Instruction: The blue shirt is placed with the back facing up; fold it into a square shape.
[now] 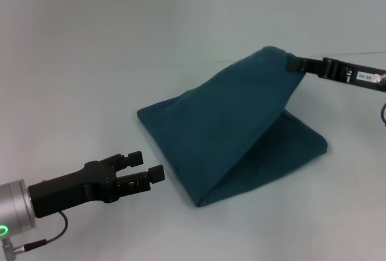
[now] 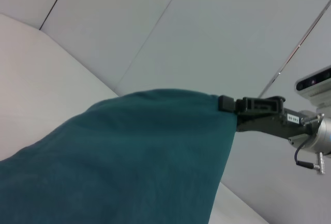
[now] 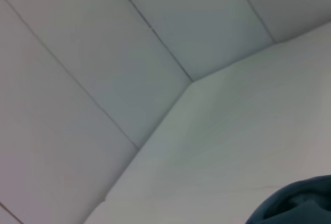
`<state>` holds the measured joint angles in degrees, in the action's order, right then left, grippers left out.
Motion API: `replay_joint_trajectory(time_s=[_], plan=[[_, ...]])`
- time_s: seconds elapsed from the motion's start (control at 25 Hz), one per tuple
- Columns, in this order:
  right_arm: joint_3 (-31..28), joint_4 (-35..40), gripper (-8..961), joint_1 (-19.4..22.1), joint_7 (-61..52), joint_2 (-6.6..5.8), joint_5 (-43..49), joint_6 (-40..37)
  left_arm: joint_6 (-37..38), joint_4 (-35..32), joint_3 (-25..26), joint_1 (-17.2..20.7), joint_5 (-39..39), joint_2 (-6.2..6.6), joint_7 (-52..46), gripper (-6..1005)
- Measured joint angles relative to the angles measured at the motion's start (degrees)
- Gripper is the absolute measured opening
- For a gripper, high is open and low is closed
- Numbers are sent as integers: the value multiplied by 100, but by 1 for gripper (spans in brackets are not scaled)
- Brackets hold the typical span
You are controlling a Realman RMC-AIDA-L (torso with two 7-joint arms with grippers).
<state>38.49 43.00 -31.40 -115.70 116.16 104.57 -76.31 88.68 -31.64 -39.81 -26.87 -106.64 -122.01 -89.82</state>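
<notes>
The blue shirt (image 1: 235, 128) lies partly folded on the white table, one edge lifted high so the cloth forms a tent. My right gripper (image 1: 292, 63) is shut on that raised edge at the upper right of the head view. The left wrist view shows the same grip, the right gripper (image 2: 225, 104) pinching the top of the shirt (image 2: 129, 162). My left gripper (image 1: 148, 167) hovers at the lower left, open and holding nothing, a short way from the shirt's near-left edge. A small bit of shirt (image 3: 297, 203) shows in the right wrist view.
The white table (image 1: 120, 50) spreads around the shirt on all sides. Pale wall panels fill the background of both wrist views.
</notes>
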Motion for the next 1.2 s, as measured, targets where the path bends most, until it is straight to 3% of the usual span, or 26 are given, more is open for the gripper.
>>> replay_joint_trajectory(time_s=[0.4, 0.64, 0.88, 1.08, 1.2], plan=[[2, -536, 61, 284, 270, -69, 23, 677, 0, 0, -33, 7, -13, -24, -90, 951], [1, -1084, 60, 372, 340, -227, 28, 1228, -54, 3, -62, -16, -15, -32, -120, 951], [9, -1133, 60, 445, 385, -217, 28, 1756, -145, 9, -61, -22, 4, -40, -122, 951], [-127, -1099, 209, 487, 384, -208, -1, 2127, -279, 13, -36, -120, 37, -49, -122, 951], [-327, -1056, 335, 446, 324, -276, -11, 1943, -524, 91, -6, -226, 89, -60, -177, 951]])
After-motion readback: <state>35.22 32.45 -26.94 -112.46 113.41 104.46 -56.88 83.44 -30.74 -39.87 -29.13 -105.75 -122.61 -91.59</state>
